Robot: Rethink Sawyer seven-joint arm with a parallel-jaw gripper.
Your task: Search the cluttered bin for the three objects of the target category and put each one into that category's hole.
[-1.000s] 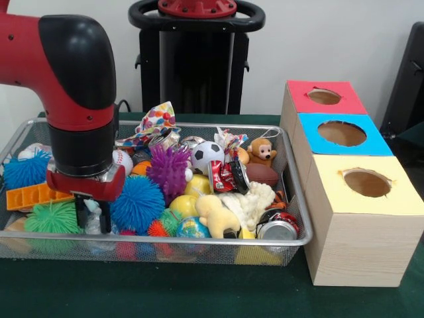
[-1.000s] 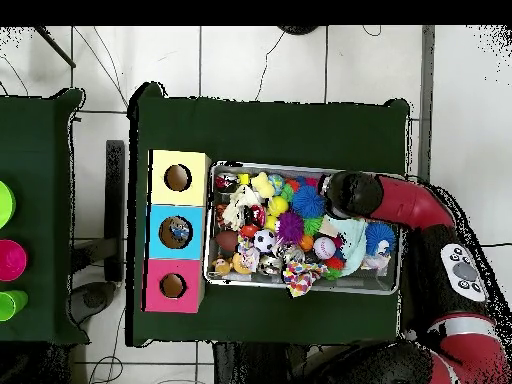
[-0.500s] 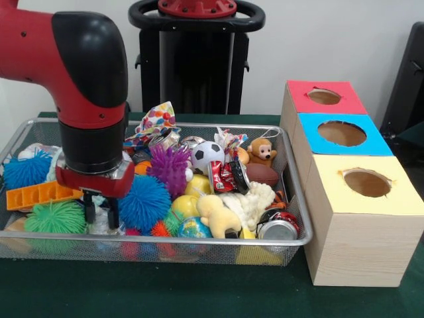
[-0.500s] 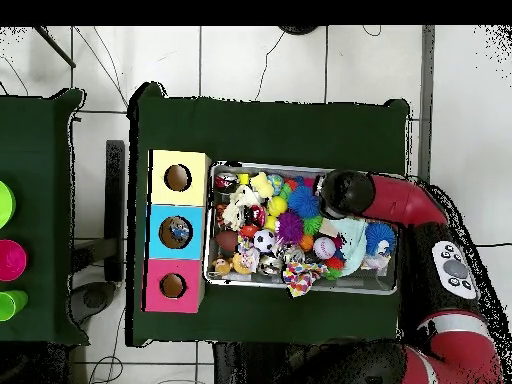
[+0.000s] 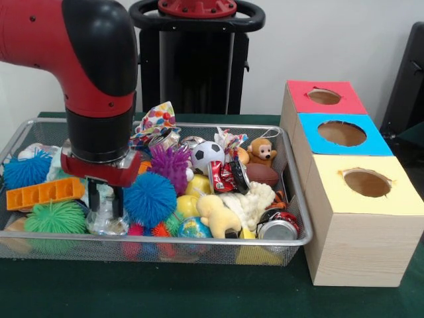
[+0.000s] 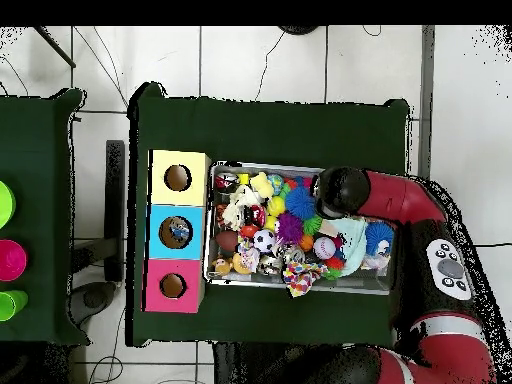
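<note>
Front view showed the gripper (image 5: 106, 199) down in the wire bin (image 5: 291, 192), its two fingers closed around a clear crinkly thing (image 5: 106, 222) (beside the blue spiky ball (image 5: 151, 199)), left of the three-hole box (image 5: 351, 179)

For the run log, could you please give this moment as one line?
phase: searching bin | gripper: low in wire bin, over clear crumpled item, beside blue spiky ball | grasp: unclear | holes: none being fed

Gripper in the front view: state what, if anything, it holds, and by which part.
The gripper reaches down among the toys beside the blue spiky ball; whether it holds anything cannot be told.
</note>
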